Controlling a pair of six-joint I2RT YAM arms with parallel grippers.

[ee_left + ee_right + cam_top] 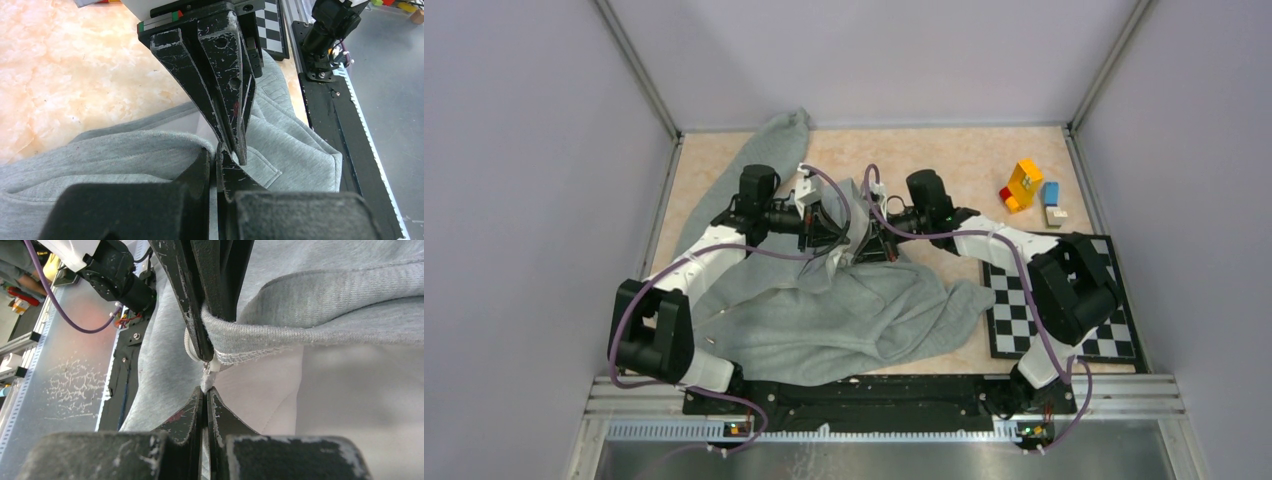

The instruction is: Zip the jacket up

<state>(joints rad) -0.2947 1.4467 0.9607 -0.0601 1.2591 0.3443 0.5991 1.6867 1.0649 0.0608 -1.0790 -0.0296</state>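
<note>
The light grey fleece jacket (844,315) lies rumpled over the middle of the table, one sleeve reaching to the far wall. Both grippers meet tip to tip over its upper front. My left gripper (836,240) is shut on a fold of the grey front edge (150,145). My right gripper (872,238) is shut on a thin strip of the jacket's edge by the zipper (206,379), with the white lining (325,400) to its right. The left gripper's fingers (197,315) clamp the grey hem just beyond. The zipper slider is hidden.
A black and white checkerboard (1054,305) lies at the right under the right arm. Small coloured blocks (1024,185) stand at the far right. A metal rail (874,405) runs along the near edge.
</note>
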